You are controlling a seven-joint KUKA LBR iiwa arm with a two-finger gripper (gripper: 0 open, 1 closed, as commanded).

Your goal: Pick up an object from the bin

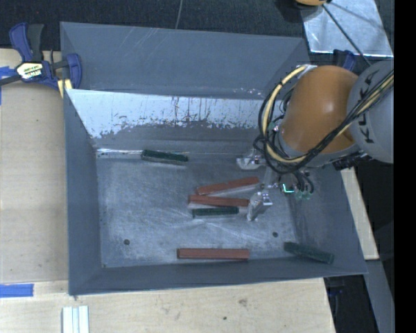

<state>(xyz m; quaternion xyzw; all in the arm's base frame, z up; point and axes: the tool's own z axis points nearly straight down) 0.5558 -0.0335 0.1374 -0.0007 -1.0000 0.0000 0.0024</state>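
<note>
Between the gripper [255,184] fingers [248,161], spread, brown sticks [225,188] end-on.

bin [83,207]: scratched matt metal | brown stick [213,254]: smooth matt

Arm in from 3 o'clock, gripper low and spread.
The arm [378,116] entered from the 3 o'clock side of the view, grey link at the edge, wrist under a rounded orange cover [319,113]. Black and yellow cables [270,116] looped round the cover's 9 o'clock side. The gripper [255,184] hung off the wrist toward 8 o'clock, pointing down. Its metal fingertips [261,205] stood apart, one toward 12 o'clock, the other toward 6 o'clock. A small green light showed at the wrist's 6 o'clock side.
</note>
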